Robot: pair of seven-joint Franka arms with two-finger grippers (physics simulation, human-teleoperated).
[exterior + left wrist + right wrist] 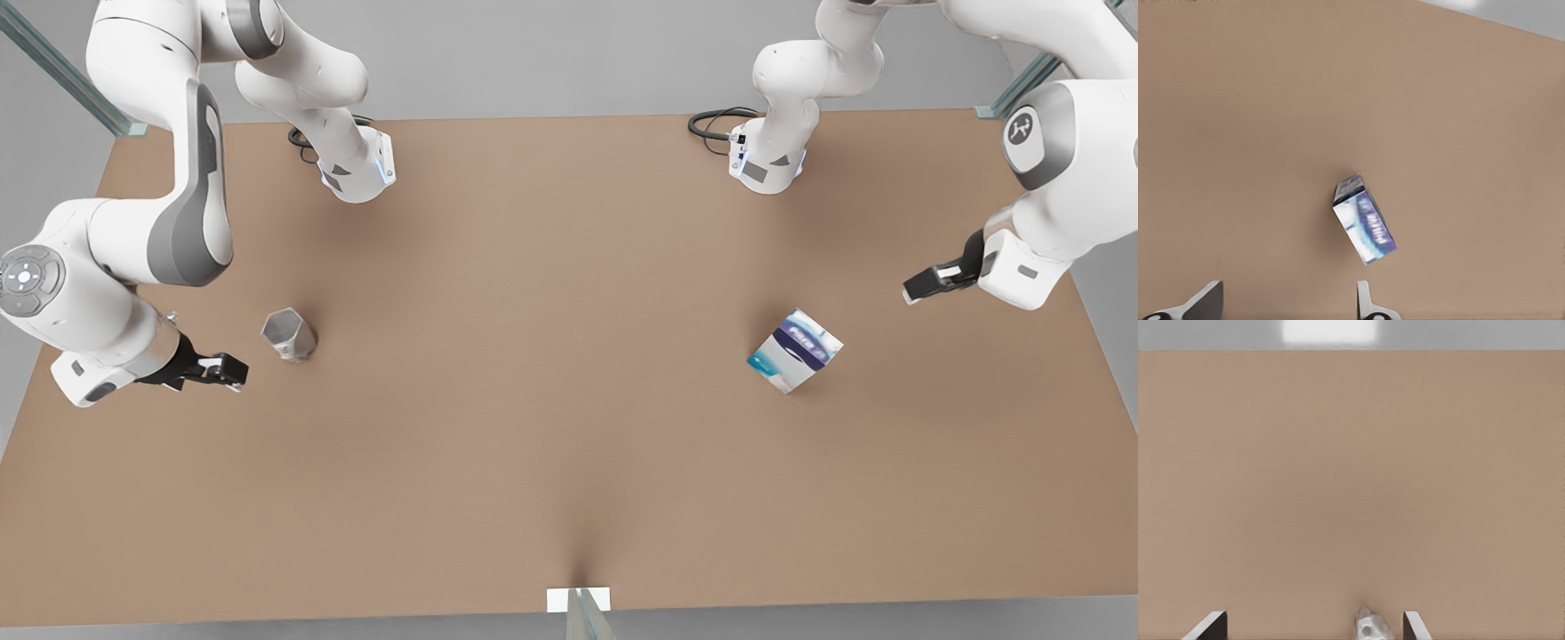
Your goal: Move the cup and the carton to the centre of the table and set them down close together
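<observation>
The right gripper point(233, 370) hovers by the bench's point(551, 462) left edge, fingers spread and empty, just beside the cup point(289, 335). Bare bench spans the middle. The carton point(794, 350) stands toward the right edge, near the empty, wide-open left gripper point(916, 292).

A broad rectangular desk point(551, 373) with a plain matte brown top carries two small things, well apart. The grey faceted cup point(289, 334) stands upright toward the edge on the front view's left, roughly midway between the far and near edges. The white carton point(795, 350) with its dark blue band and teal print stands toward the opposite edge, turned askew to the desk's sides. Two white arm bases point(360, 169) and their black cables point(716, 123) sit along the far edge.
</observation>
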